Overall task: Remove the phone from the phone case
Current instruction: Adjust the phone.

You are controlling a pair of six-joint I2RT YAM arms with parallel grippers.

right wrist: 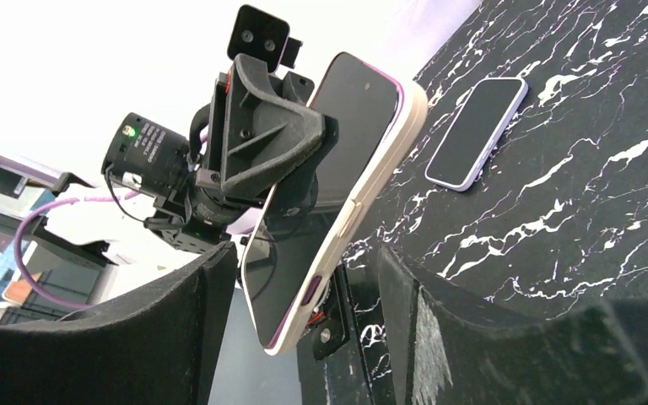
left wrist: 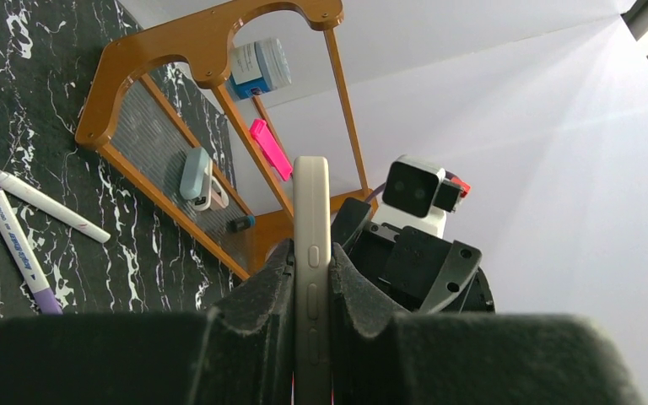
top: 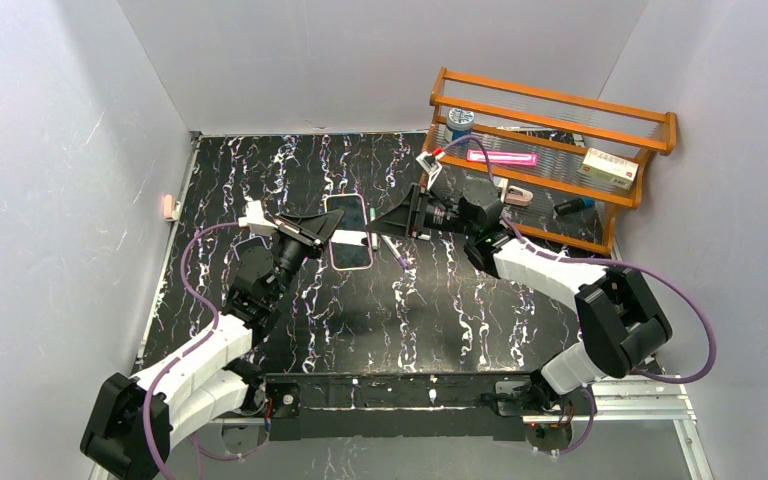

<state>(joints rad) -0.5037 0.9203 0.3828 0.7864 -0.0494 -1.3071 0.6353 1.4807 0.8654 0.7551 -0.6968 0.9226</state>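
Note:
A phone in a cream case (right wrist: 337, 194) with a purple edge is held off the table, edge-on in the left wrist view (left wrist: 310, 211). My left gripper (top: 322, 228) is shut on it, fingers (left wrist: 261, 295) pressing both faces. My right gripper (top: 380, 225) is open. Its fingers (right wrist: 202, 321) stand on either side of the phone's free end without touching it. In the top view the held phone (top: 346, 211) hangs between the two grippers.
A second phone (right wrist: 477, 131) with a dark screen lies flat on the black marble table (top: 440, 310), left of the held one (top: 352, 252). Pens (left wrist: 25, 245) lie nearby. A wooden rack (top: 550, 110) with a jar (top: 459, 122), pink marker (top: 502, 157) and box (top: 608, 168) stands back right.

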